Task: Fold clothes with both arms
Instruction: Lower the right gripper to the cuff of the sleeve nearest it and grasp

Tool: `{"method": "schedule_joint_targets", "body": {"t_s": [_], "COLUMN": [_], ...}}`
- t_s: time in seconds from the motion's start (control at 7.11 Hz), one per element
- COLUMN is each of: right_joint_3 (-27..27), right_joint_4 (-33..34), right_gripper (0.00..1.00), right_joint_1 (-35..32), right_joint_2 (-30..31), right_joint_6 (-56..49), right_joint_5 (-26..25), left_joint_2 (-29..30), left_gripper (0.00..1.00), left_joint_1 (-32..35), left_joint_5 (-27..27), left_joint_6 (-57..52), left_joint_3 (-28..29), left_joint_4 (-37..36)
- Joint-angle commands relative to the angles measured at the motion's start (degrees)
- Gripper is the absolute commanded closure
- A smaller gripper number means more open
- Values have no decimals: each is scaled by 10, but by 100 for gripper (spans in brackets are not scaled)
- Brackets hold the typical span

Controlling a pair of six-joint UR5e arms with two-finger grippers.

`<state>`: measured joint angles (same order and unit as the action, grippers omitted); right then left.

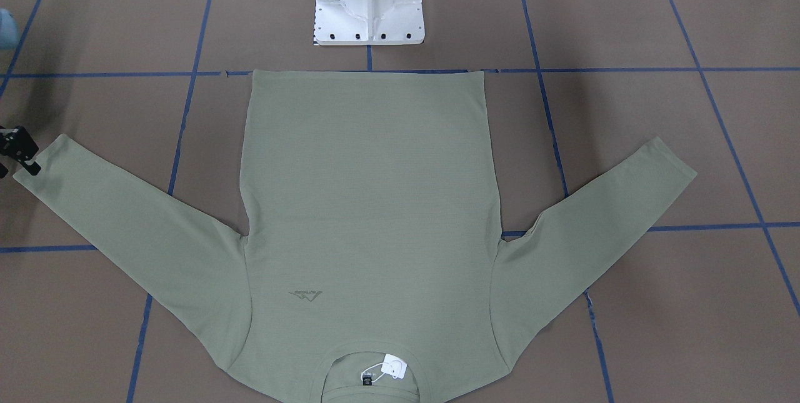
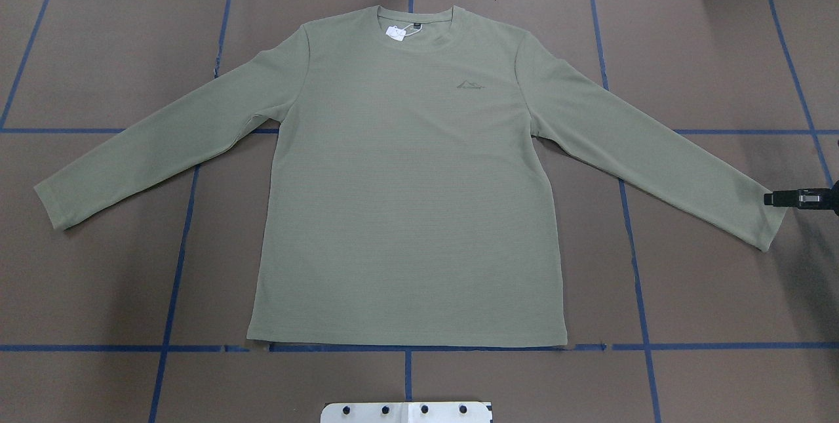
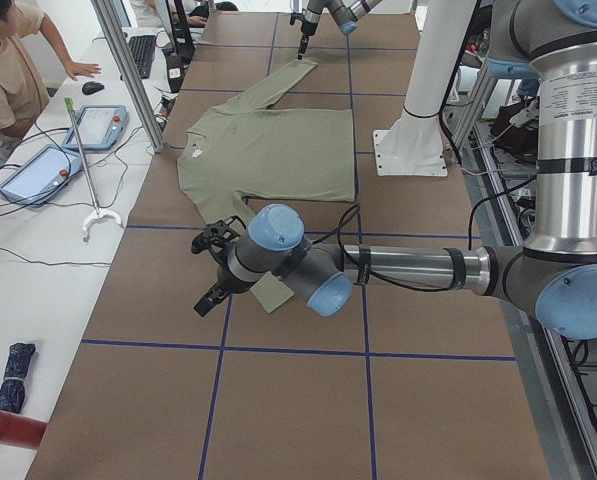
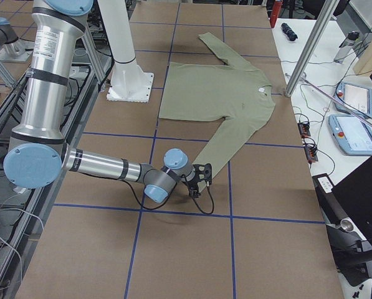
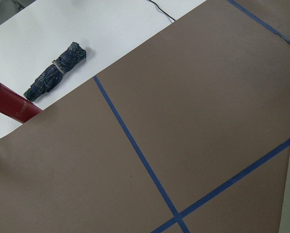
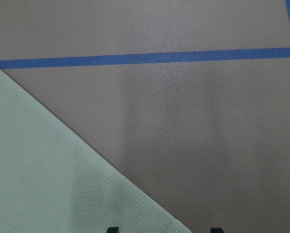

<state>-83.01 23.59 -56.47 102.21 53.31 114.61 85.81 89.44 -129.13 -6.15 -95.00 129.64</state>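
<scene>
Overhead exterior shows us a sage-green long-sleeved knit shirt (image 2: 406,200) lying flat and face up on the brown paper-covered table (image 2: 98,292), which is crossed by blue tape lines (image 2: 174,292). The shirt's neckline points away from the robot and both sleeves are spread outward. At the far left, the left cuff (image 2: 52,203) rests on the table. The black two-finger left gripper (image 3: 204,275) shows only in the exterior left view, hanging near that cuff, and we cannot tell how its jaws stand. Moving right, a small white tag (image 2: 395,32) sits at the neckline, then a small dark chest logo (image 2: 470,86). At the far right, the black two-finger right gripper (image 2: 770,199) meets the right cuff (image 2: 760,213). In its wrist view the fingertips (image 6: 113,229) stand apart, with the fabric's edge between them.
</scene>
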Motion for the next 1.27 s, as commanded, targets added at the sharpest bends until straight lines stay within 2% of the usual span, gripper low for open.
{"method": "schedule_joint_targets", "body": {"t_s": [0.0, 0.14, 0.42, 0.7, 1.13], "right_joint_3": [12, 13, 12, 10, -29], "right_joint_4": [1, 0, 0, 0, 8], "right_gripper": [33, 33, 48, 100, 100], "right_joint_1": [5, 6, 8, 9, 8], "right_joint_2": [-2, -2, -3, -4, -3], "right_joint_6": [-2, -2, -2, 4, 4], "right_joint_5": [-11, -12, -12, -11, -4], "left_joint_2": [0, 0, -1, -3, -3], "left_gripper": [0, 0, 0, 0, 0], "left_joint_1": [0, 0, 0, 0, 0], "left_joint_5": [-5, -5, -5, -5, -13], "left_joint_6": [0, 0, 0, 0, -1], "left_joint_3": [1, 1, -2, -2, -1], "left_joint_4": [0, 0, 0, 0, 0]}}
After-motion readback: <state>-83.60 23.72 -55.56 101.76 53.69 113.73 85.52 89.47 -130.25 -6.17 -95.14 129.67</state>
